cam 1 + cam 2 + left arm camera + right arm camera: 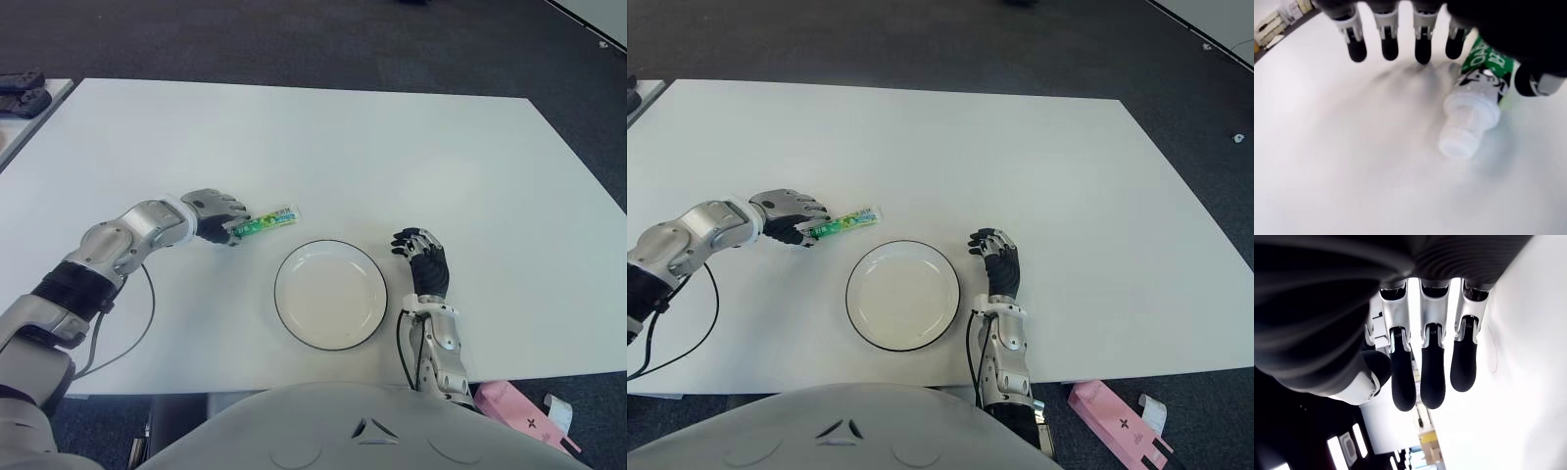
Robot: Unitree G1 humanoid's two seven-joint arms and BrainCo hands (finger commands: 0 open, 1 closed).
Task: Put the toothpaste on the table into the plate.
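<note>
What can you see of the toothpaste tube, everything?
The small green-and-white plastic toothpaste tube lies flat on the white table, beyond the left rim of the empty white plate, apart from it. Its translucent white screw cap is on. The left hand covers the cap end, fingers spread open; the flat crimped end points away, toward the robot's right.

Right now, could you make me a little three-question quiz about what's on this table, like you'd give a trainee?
1. True or false: the toothpaste already lies inside the plate.
2. Which hand is at the tube's cap end? A) left hand B) right hand C) neither
3. Fill in: the idle hand shows to the plate's ____ side.

Key:
1. False; the tube lies on the white table, apart from the plate.
2. A; its fingers are spread open at the cap end.
3. Right.
</note>
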